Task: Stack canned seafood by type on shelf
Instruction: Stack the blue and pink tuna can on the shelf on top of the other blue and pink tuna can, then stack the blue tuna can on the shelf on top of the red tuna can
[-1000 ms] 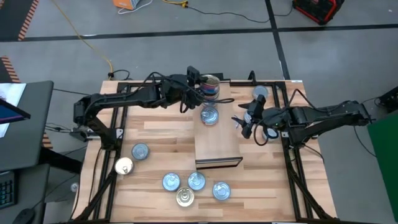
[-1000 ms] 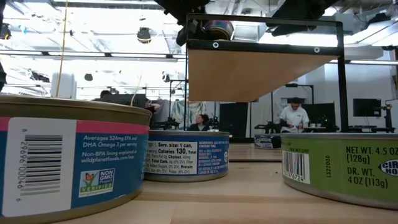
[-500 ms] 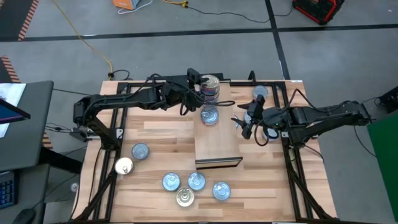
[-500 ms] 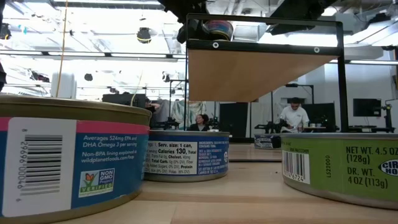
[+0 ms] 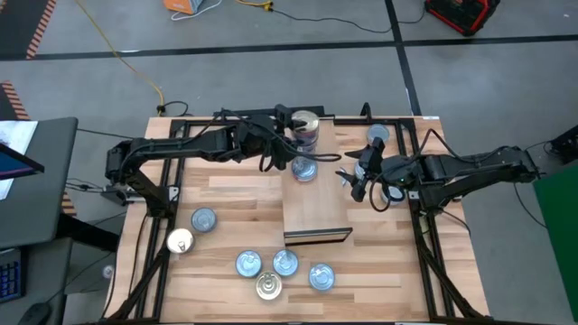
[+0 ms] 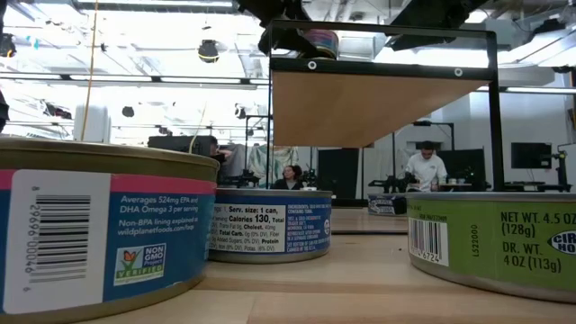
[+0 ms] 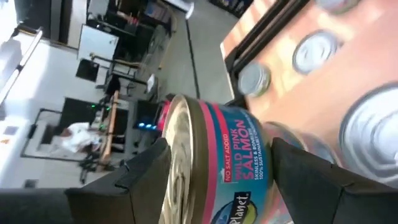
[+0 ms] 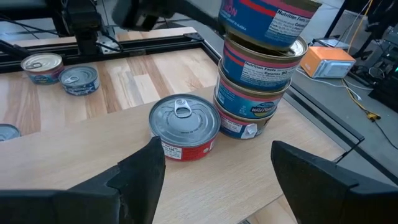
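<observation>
My left gripper [image 5: 287, 122] reaches in from the table's left and is opening around a salmon tin [image 7: 217, 155] with a gold top and a blue-and-pink label. It is releasing the tin right over a stack of like tins [image 8: 258, 81] that stands on the far end of the light-wood shelf [image 5: 316, 203]. A red-banded tin with a silver top [image 8: 184, 126] stands on its base on the shelf beside the stack. My right gripper [image 5: 359, 181] is open and empty, hovering at the shelf's right side and facing the stack. My left gripper has the tin loosely between its two fingers, one finger [image 7: 134, 177] at the gold top [image 7: 177, 162] and the other at the tin's bottom. The fingers come level from the table's left. The tin [image 8: 270, 22] sits slightly tilted just over the stack; whether it touches, I cannot tell.
Several loose tins lie on the striped tabletop near the front: blue-topped ones [image 5: 203, 218] [image 5: 248, 264] [image 5: 321, 276] and gold-topped ones [image 5: 181, 240] [image 5: 268, 286]. Another tin [image 5: 377, 135] sits at the far right. A black frame [image 6: 490, 108] surrounds the shelf. People sit in the room behind.
My left gripper has carried the gold-topped tin a little toward the table's front, over the stack. The tin now sits more level, its gold top showing from above. My right arm has kept still.
</observation>
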Motion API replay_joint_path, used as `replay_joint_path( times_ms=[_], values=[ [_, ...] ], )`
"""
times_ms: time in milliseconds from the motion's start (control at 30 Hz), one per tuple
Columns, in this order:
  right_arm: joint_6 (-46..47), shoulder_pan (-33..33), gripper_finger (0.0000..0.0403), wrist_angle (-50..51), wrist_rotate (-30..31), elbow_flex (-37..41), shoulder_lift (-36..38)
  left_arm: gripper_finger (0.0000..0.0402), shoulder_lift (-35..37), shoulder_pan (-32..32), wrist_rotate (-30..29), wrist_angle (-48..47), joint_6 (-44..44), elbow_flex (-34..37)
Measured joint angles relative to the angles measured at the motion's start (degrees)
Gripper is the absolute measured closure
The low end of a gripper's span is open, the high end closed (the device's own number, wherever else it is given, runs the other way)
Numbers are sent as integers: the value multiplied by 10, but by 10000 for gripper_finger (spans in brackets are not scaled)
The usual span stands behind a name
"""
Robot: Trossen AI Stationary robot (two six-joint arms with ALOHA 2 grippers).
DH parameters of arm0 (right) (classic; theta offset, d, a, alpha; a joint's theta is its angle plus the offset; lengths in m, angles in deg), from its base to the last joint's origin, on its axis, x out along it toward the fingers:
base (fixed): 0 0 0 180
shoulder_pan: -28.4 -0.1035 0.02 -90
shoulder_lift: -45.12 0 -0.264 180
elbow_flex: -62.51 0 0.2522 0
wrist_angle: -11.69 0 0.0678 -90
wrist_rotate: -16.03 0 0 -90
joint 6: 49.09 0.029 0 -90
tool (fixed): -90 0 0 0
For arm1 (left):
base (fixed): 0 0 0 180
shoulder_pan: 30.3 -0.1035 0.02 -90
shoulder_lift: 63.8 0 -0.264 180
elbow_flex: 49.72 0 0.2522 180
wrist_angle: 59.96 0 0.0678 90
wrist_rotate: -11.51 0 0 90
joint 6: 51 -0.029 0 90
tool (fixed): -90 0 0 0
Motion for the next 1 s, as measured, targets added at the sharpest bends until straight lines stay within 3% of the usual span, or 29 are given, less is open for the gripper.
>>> replay_joint_path(
  times_ms=[167,500,733,867,1000],
  values=[
    [0,0,85,-1,0,0,0,143,0,-16,54,-6,47,-13],
    [0,0,85,-1,0,0,0,143,0,-16,76,-2,59,-13],
    [0,0,85,15,0,0,0,143,18,-2,132,3,134,-13],
    [7,0,85,55,0,0,9,143,37,31,142,-30,209,-15],
    [43,2,85,114,0,0,17,143,39,59,130,-141,292,-13]
  ],
)
